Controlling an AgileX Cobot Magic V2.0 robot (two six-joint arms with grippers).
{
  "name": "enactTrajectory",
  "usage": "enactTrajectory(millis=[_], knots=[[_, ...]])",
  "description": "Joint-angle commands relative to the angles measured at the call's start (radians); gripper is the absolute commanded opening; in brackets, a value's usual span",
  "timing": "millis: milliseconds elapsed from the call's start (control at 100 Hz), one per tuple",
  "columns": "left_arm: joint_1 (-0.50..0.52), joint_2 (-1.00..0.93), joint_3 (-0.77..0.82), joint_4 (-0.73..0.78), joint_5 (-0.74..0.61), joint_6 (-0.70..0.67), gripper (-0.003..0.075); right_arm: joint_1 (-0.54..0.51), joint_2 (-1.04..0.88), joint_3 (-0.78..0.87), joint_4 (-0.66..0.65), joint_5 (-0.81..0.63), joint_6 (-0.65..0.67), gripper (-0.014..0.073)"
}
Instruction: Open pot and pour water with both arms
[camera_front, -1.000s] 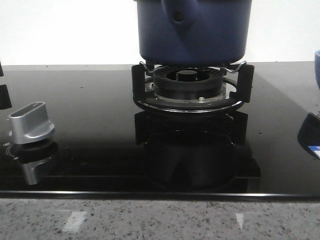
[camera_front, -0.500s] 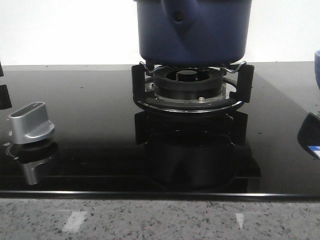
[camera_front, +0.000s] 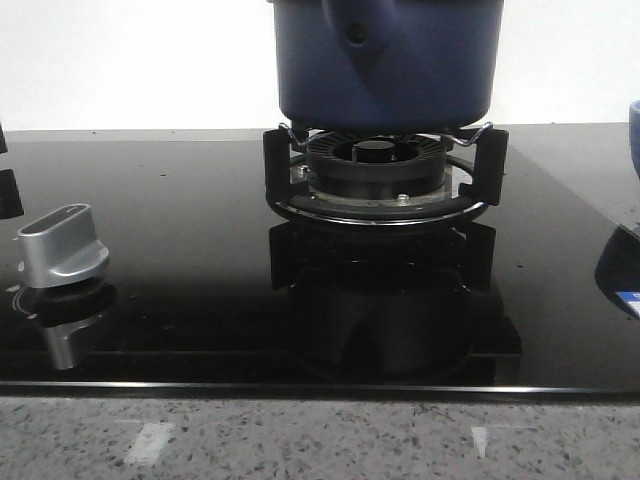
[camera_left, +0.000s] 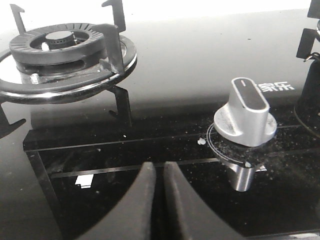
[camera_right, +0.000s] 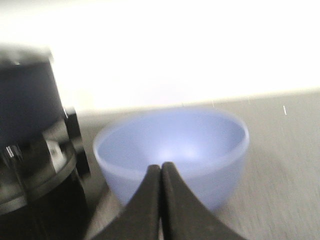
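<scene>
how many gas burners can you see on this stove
2. One burner sits under the pot in the front view. A second, bare burner shows in the left wrist view, beside the knob. Others may be out of frame.

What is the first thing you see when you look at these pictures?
The large dark navy-blue cylindrical pot stands out first, sitting on the black burner stand at the middle back of the shiny black glass stovetop. Next comes the silver metal knob at the stovetop's front left, and the pale blue round bowl just right of the pot.
</scene>
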Motion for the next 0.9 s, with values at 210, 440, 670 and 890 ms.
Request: enactTrajectory(millis=[210, 440, 670, 890], knots=[[0.000, -0.025, 0.031, -0.001, -0.111, -0.012, -0.0020, 0.000, -0.020, 0.026, 0.061, -0.326, -0.005, -0.0074], [0.000, -0.025, 0.031, -0.328, -0.320, -0.012, -0.0020, 0.000, -0.020, 0.026, 0.110, -0.232, -0.005, -0.0074], [0.000, -0.025, 0.031, -0.765, -0.380, -0.012, -0.0020, 0.000, -0.020, 0.026, 0.279, -0.073, -0.005, -0.0074], [-0.001, -0.025, -0.033, -0.811, -0.364, 0.000, -0.0020, 0.000, -0.018, -0.090, 0.471, 0.007, -0.007, -0.0074]])
